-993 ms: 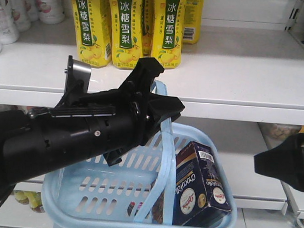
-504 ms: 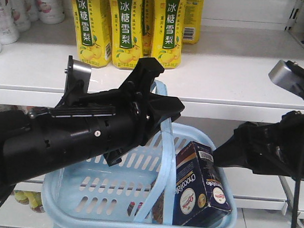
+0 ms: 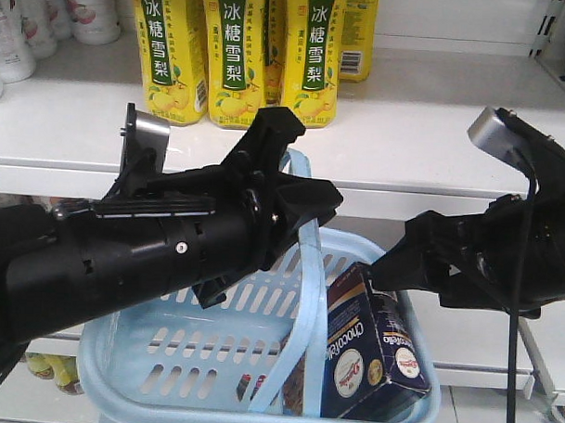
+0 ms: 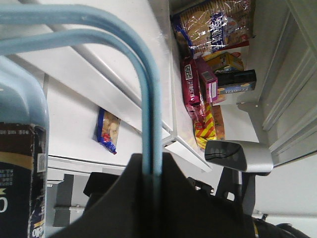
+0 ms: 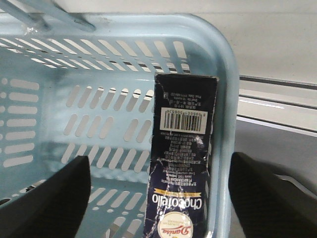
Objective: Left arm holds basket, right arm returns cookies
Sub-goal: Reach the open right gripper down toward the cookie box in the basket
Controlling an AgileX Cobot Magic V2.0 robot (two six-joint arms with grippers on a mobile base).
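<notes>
The light blue basket (image 3: pixel 157 360) hangs by its hoop handle (image 3: pixel 310 268), and my left gripper (image 3: pixel 297 189) is shut on that handle (image 4: pixel 148 99), with the black jaws pressed on both sides of it (image 4: pixel 151 166). The navy "Chocofello" cookies box (image 3: pixel 370 349) stands tilted against the basket's right wall (image 5: pixel 223 99), barcode end up (image 5: pixel 184 148). My right gripper (image 3: pixel 384 269) hovers open just above the box. In the right wrist view its fingers (image 5: pixel 64 198) straddle the box and the basket wall without touching them (image 5: pixel 158 171).
Yellow drink cartons (image 3: pixel 237 52) stand on the white shelf (image 3: pixel 433 142) behind the basket, and white bottles (image 3: pixel 20 26) are at the far left. Snack packs (image 4: pixel 198 89) fill a lower shelf. The shelf's front edge (image 3: pixel 450 203) runs behind the right arm.
My right arm has come in from the right edge toward the basket and now sits over the cookies box. The left arm, basket and box have not moved.
</notes>
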